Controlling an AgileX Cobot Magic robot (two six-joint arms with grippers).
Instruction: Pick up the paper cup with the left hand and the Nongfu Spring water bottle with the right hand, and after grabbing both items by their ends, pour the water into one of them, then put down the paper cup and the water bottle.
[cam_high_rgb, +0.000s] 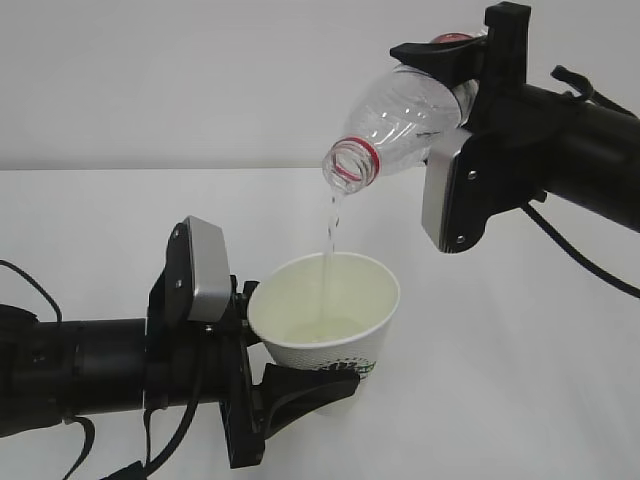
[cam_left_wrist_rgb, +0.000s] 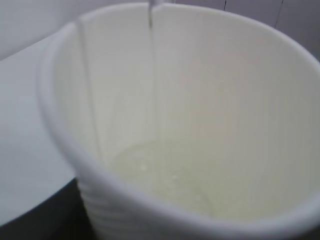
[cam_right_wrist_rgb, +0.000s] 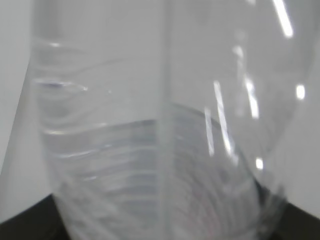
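Bottle clamped in right hand, tipped so water falls | left hand clamps cup underneath, I catch it

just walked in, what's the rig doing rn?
Mid-pour. The right hand holds the Nongfu Spring water bottle tipped mouth-down above the table. A thin stream of water falls from its open neck into the paper cup, which the left hand holds upright in the air just below. The left wrist view shows a shallow pool in the cup's bottom. Neither item has been set down yet.
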